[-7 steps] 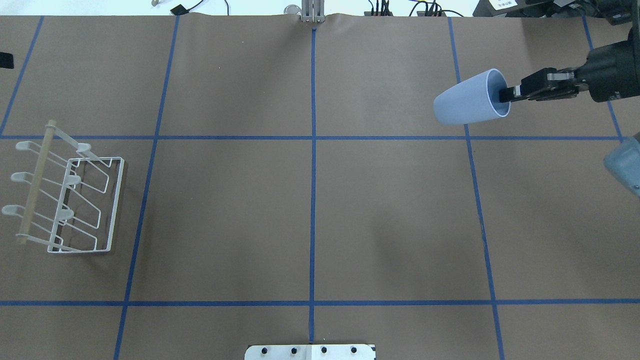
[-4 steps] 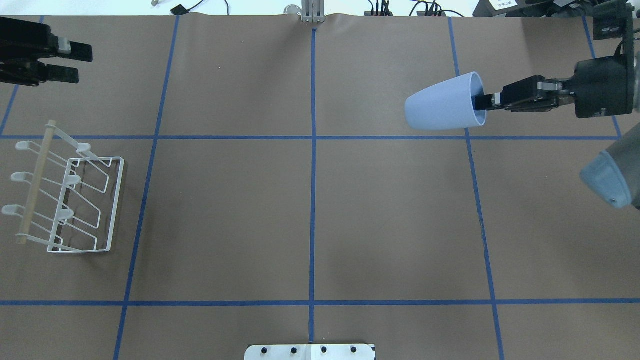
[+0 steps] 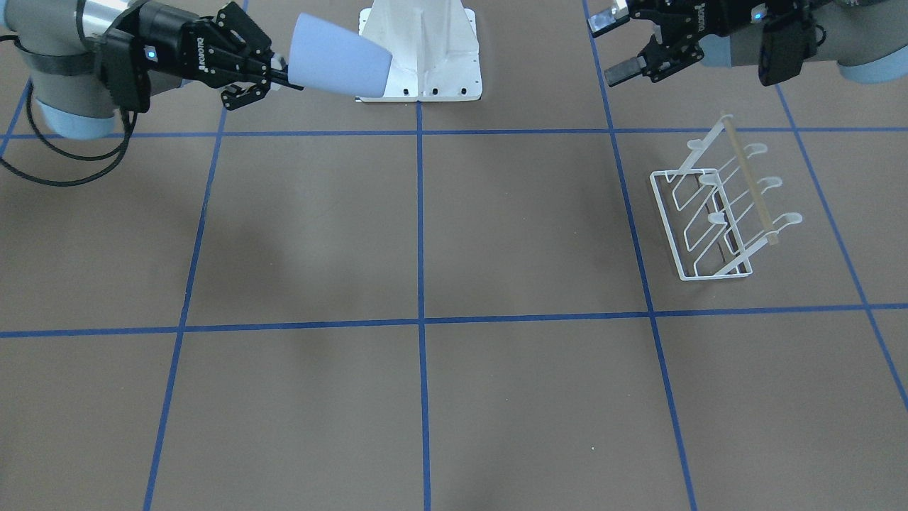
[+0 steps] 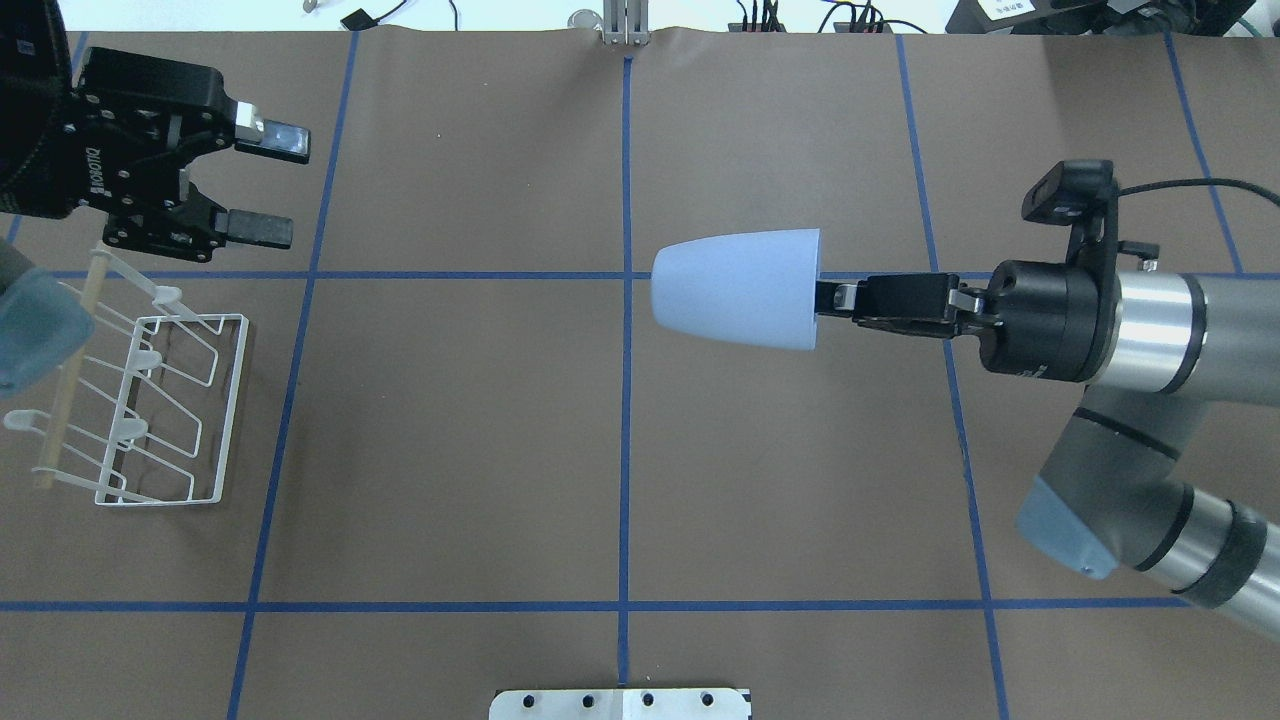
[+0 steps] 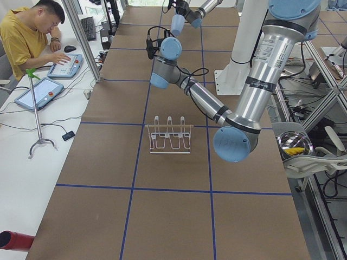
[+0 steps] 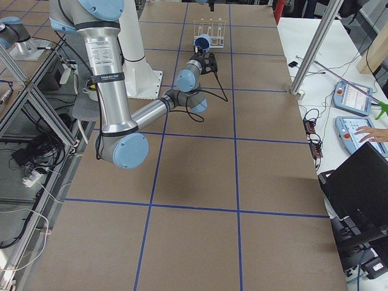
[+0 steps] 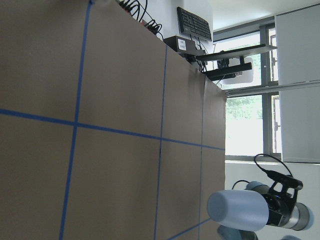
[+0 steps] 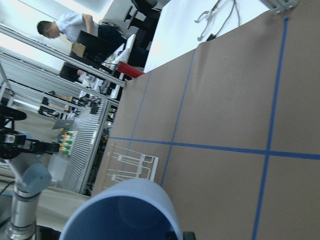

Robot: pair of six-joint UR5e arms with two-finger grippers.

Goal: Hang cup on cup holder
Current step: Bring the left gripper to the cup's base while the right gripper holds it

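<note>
The pale blue cup [image 4: 735, 288] lies on its side in the air over the table's middle, bottom toward the rack. My right gripper [image 4: 826, 297] is shut on its rim, one finger inside the cup. The cup also shows in the front view [image 3: 340, 57] and the right wrist view [image 8: 125, 210]. The white wire cup holder [image 4: 130, 428] with its wooden rod stands at the table's left end, empty, also seen in the front view [image 3: 715, 216]. My left gripper [image 4: 277, 186] is open and empty, just beyond the rack's far end, also in the front view [image 3: 611, 48].
The white metal pedestal base [image 3: 422, 50] sits at the robot's edge of the table. Blue tape lines grid the brown table cover. An operator [image 5: 32, 38] sits at a side desk with tablets, off the table.
My right gripper has carried the cup left from the table's right side to its middle. My left gripper has come into view at the far left and moved right.
</note>
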